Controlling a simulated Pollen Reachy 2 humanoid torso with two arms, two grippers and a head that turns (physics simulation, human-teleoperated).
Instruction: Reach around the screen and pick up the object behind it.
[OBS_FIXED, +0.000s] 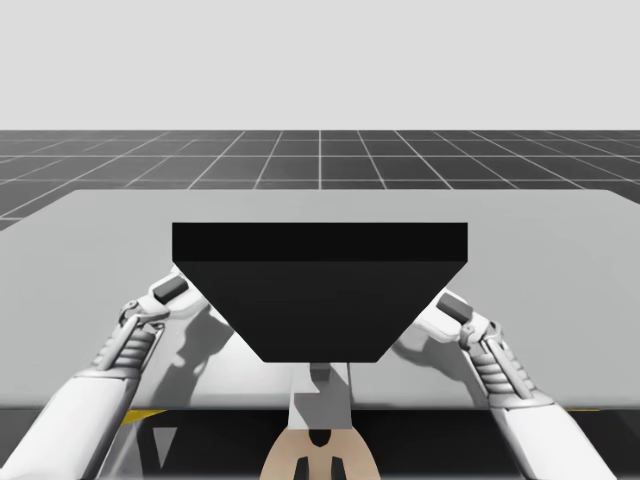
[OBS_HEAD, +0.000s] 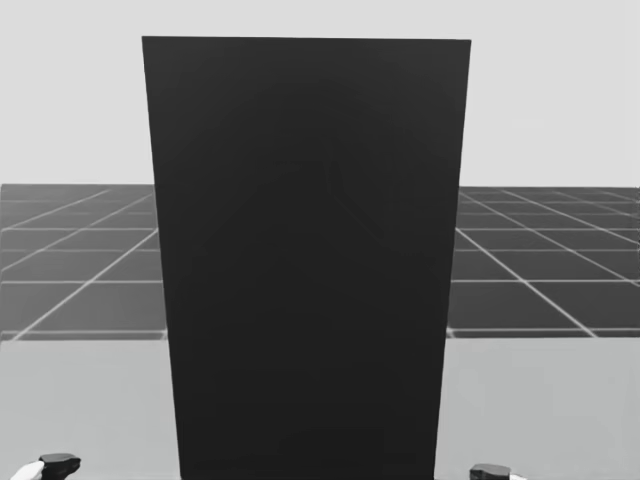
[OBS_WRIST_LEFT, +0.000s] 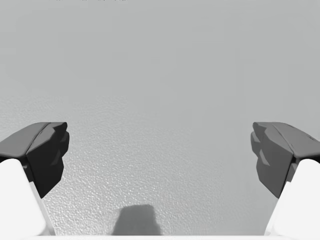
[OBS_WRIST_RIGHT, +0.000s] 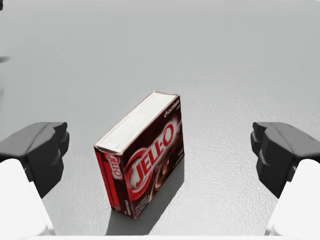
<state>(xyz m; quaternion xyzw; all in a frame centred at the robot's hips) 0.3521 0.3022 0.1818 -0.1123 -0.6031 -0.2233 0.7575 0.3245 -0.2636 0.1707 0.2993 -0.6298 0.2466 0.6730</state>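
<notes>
Right tool (OBS_WRIST_RIGHT: 161, 152) is spread wide, gripping nothing; the brown-and-red box (OBS_WRIST_RIGHT: 145, 165) stands on a narrow side on the table (OBS_WRIST_RIGHT: 240, 60), ahead of the tool and between its fingers (OBS_WRIST_RIGHT: 45, 150), touching neither. Left tool (OBS_WRIST_LEFT: 160, 150) is likewise open over the table. In the high view the left tool sits at 8 o'clock of the black screen (OBS_FIXED: 320, 290), the right at 4 o'clock.

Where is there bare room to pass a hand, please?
Bare grey table flanks the black upright screen on both sides and lies ahead of my left fingers. Crowded ahead of my right fingers: a dark red cardboard box.
</notes>
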